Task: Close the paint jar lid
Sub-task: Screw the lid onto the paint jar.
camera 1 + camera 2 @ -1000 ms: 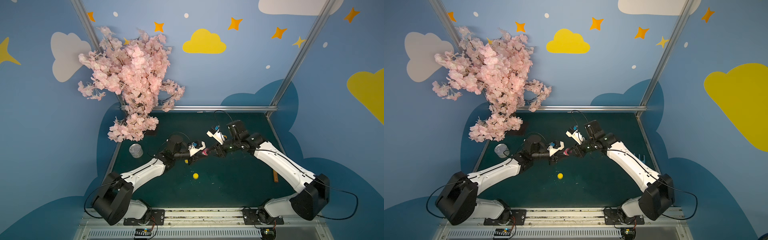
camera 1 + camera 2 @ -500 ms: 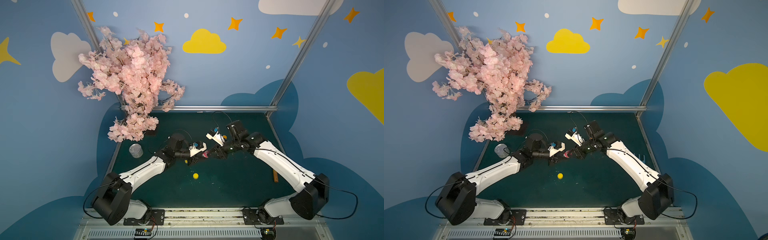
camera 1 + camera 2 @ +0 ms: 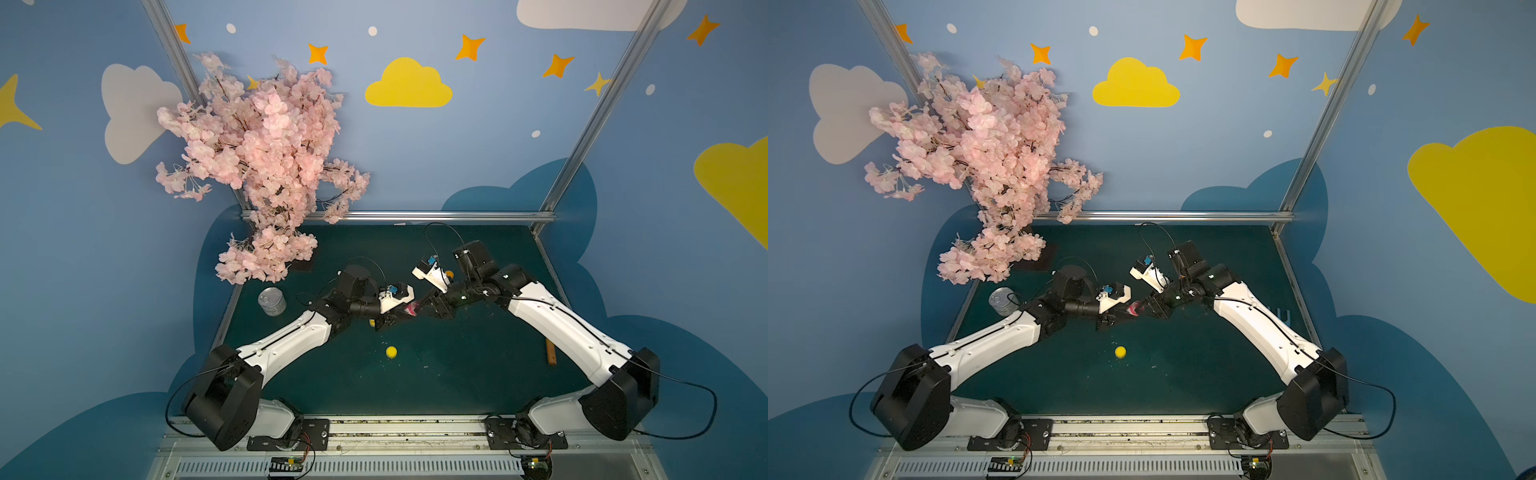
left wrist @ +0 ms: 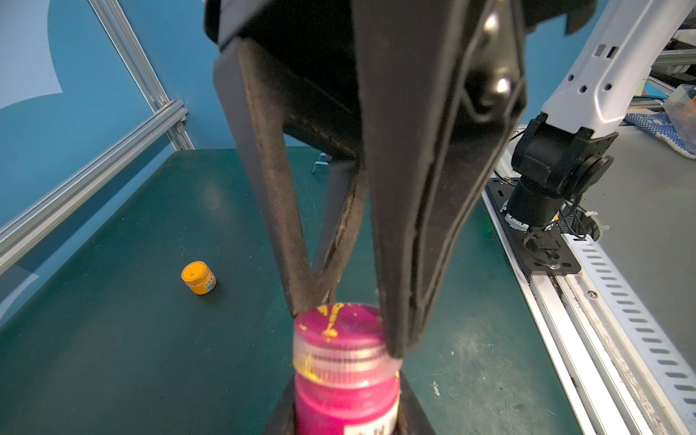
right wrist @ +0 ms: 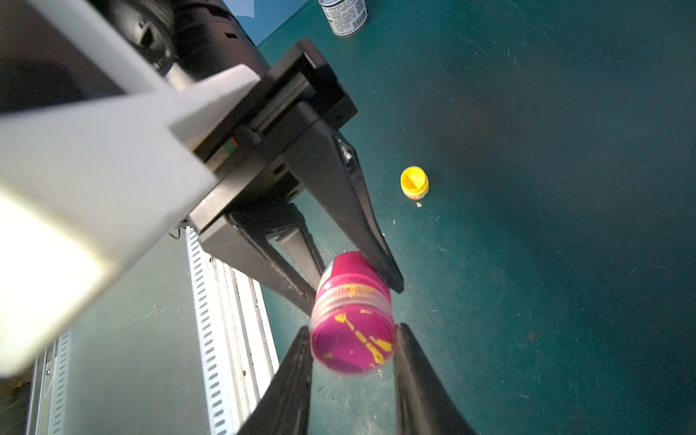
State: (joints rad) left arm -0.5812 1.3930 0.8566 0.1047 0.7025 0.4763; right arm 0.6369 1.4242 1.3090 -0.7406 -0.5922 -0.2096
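Gripping from opposite ends, the two arms hold the pink jar (image 4: 346, 399) in the air above the mat (image 3: 457, 374), just behind the yellow jar (image 3: 391, 352). The left gripper (image 5: 352, 275) is clamped on the body. The right gripper (image 4: 350, 327) is pinched on the paint-smeared lid (image 5: 354, 339), one finger on each side of the rim.

Several things could go wrong from here:
- The lid looks seated but perhaps not square. Turning it askew would likely cross the thread and jam it half closed.
- The body is smooth plastic, so it may spin in the left grip under the twisting load. The lid would then never tighten.
- The right fingers reach only the lid's edge, and a small slip could pop them off.
- If either grip fails, the pink jar would drop to the mat close to the yellow jar and might knock it.
- The fingertips of the two grippers are close together, so any drift toward each other risks a clash.

Little differs from a second ago. Both arms keep nearly the same pose, both grips are unchanged, and the meeting point has sunk only a little toward the yellow jar, which has not moved. Whether the lid has turned is too fine to tell.
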